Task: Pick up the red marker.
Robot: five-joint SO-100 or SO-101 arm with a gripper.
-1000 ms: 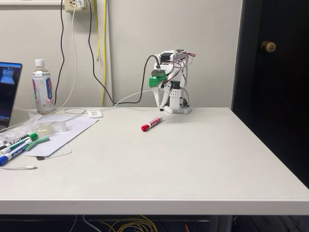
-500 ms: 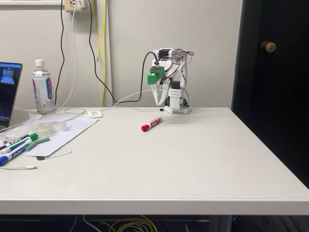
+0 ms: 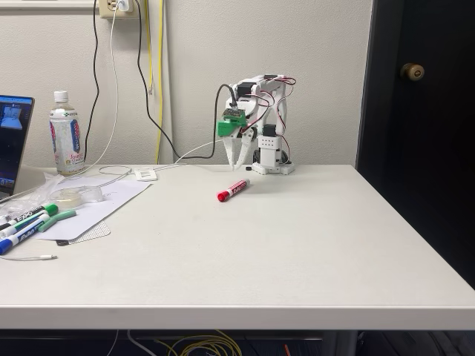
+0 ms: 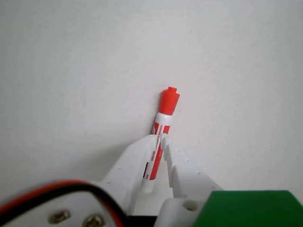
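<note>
The red marker (image 3: 232, 190) lies on the white table (image 3: 282, 245), red cap toward the front left in the fixed view. My gripper (image 3: 232, 165) hangs point-down just behind and above it, apart from it. In the wrist view the marker (image 4: 164, 116) runs up the middle with its cap at the far end, and its lower barrel shows through the narrow slit behind my gripper (image 4: 161, 138). The white fingers (image 4: 135, 156) meet at their tips, shut, with nothing held.
At the table's left edge lie green-capped and blue-capped markers (image 3: 30, 221) on a sheet of paper (image 3: 96, 204), with a drink bottle (image 3: 65, 135) and a laptop (image 3: 13, 141) behind. Cables (image 3: 141, 89) hang down the wall. A dark door (image 3: 423, 111) stands to the right.
The arm has reached out from its base: the gripper has moved left and forward, coming closer over the marker. The marker has not moved.
</note>
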